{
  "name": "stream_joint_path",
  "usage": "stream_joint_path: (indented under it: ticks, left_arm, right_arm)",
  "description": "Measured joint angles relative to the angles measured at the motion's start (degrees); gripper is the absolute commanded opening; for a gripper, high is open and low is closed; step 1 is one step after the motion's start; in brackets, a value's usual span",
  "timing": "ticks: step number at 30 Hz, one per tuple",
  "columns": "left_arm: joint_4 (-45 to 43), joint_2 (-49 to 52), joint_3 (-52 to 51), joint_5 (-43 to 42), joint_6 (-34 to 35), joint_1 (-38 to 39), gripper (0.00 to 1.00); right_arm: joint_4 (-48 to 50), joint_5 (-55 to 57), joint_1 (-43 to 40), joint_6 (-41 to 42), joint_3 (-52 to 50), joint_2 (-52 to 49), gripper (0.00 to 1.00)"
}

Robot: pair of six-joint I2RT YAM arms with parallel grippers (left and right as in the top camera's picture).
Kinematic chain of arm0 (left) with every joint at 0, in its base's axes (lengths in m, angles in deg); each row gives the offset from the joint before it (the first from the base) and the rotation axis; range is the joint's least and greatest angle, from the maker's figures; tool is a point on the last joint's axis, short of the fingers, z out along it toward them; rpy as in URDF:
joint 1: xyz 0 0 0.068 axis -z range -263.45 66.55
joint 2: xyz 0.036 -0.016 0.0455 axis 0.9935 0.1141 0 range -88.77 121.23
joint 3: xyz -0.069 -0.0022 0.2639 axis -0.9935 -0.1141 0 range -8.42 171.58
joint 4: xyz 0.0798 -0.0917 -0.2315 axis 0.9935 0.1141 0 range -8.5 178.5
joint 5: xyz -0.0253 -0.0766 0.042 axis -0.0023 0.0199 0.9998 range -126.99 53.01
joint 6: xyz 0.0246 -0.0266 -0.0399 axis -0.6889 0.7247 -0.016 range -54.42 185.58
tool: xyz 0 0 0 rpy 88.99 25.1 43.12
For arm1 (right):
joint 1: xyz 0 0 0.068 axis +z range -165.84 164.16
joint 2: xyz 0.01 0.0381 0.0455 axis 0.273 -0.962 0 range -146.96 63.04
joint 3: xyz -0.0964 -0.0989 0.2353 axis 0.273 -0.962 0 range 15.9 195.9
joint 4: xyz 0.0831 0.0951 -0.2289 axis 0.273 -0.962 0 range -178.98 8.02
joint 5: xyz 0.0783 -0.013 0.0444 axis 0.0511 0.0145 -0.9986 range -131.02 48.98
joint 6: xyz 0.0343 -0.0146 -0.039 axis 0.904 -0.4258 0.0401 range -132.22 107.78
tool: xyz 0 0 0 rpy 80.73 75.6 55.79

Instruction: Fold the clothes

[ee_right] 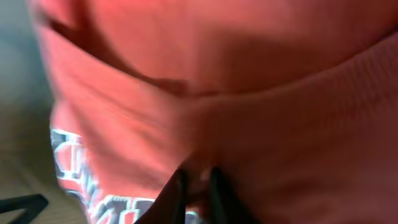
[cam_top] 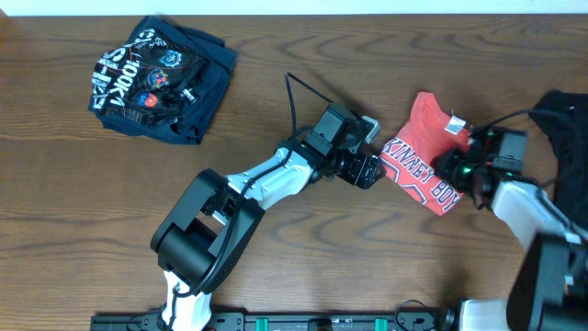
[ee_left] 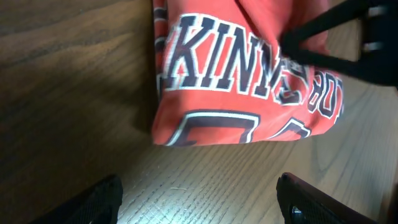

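Observation:
A red shirt [cam_top: 421, 156] with dark and white lettering lies folded on the wooden table at the right of the middle. My left gripper [cam_top: 377, 172] is open and empty at the shirt's left edge; in the left wrist view the shirt [ee_left: 242, 81] lies just ahead of the spread fingers [ee_left: 199, 199]. My right gripper [cam_top: 452, 168] is shut on a fold of the red shirt [ee_right: 217, 93], which fills the right wrist view; its fingertips [ee_right: 198, 180] pinch the cloth.
A dark navy printed garment [cam_top: 156, 78] lies folded at the table's far left. A black garment [cam_top: 565, 124] lies at the right edge. A black cable [cam_top: 308, 92] runs over the table behind the left arm.

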Motion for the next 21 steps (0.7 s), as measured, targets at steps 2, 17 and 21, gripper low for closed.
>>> stream_joint_path:
  ticks: [2, 17, 21]
  left_arm:
    - [0.1, 0.0, 0.0, 0.7, -0.2, 0.0, 0.81]
    - [-2.0, 1.8, 0.0, 6.4, -2.2, 1.1, 0.48]
    - [-1.5, 3.1, 0.0, 6.8, -2.4, 1.6, 0.19]
  right_arm:
    - [-2.2, -1.0, 0.9, 0.4, 1.8, -1.3, 0.10]
    - [-21.5, 0.6, 5.8, -0.3, 5.7, -1.3, 0.09]
    - [-21.6, 0.9, 5.8, -1.0, 5.7, -1.2, 0.09]
